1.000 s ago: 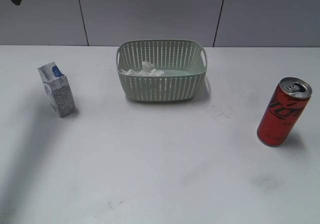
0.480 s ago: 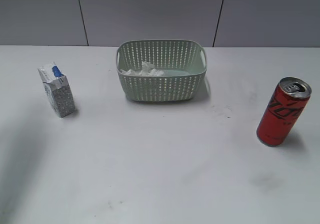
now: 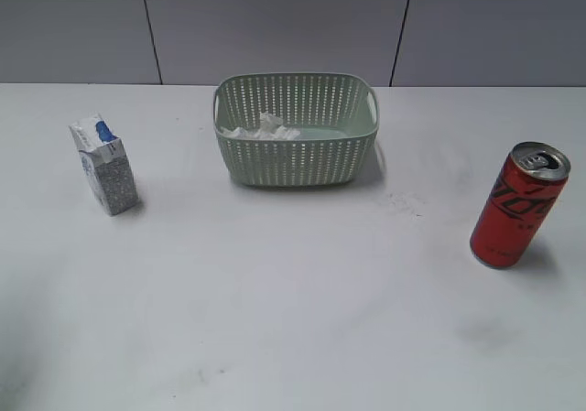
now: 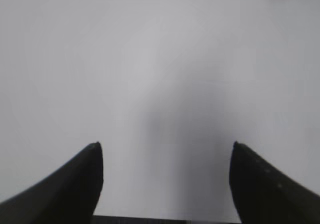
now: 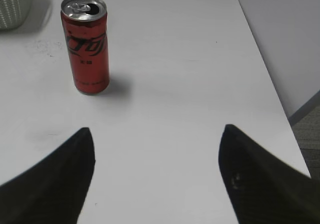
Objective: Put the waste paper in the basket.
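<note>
The pale green basket (image 3: 296,141) stands at the back middle of the white table. Crumpled white waste paper (image 3: 264,128) lies inside it at its left end. Neither gripper shows in the exterior view. My left gripper (image 4: 165,146) is open and empty over bare table. My right gripper (image 5: 157,131) is open and empty over the table's right part, short of the red can. A corner of the basket (image 5: 14,4) shows at the top left of the right wrist view.
A blue-and-white speckled carton (image 3: 103,164) stands at the left. A red drink can (image 3: 518,205) stands at the right; it also shows in the right wrist view (image 5: 86,44). The table's right edge (image 5: 272,84) drops off beside a grey wall.
A dark arm part at the top left corner of the exterior view has left the view. The shadow on the table's left side has faded. The objects have not moved.
</note>
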Tool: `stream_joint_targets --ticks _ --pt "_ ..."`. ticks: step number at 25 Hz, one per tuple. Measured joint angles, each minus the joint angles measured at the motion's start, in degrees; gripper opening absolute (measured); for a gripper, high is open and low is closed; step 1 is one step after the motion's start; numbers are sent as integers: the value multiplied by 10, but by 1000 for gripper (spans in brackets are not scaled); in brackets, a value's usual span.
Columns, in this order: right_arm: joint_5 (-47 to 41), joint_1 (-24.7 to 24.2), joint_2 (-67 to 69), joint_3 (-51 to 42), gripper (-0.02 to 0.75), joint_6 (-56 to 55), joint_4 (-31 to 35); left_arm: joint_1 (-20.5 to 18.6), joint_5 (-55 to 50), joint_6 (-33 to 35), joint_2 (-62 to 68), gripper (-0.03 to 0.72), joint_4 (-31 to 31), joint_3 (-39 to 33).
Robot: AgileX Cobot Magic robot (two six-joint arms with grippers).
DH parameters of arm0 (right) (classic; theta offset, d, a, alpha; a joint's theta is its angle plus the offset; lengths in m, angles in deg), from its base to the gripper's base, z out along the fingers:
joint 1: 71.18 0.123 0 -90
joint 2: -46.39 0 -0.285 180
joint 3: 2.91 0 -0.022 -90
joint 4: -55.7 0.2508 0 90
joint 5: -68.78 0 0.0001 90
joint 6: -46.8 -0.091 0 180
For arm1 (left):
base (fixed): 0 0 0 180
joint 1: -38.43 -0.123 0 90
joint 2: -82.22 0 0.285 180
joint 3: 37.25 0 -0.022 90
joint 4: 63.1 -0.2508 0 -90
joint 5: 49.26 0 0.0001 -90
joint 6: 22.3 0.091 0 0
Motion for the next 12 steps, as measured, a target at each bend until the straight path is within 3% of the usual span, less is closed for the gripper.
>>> stream_joint_targets --ticks 6,12 --pt "0 0 0 0 585 0 0 0 28 -2 -132 580 11 -127" --pt "0 0 0 0 585 0 0 0 48 -3 -270 580 20 -212"
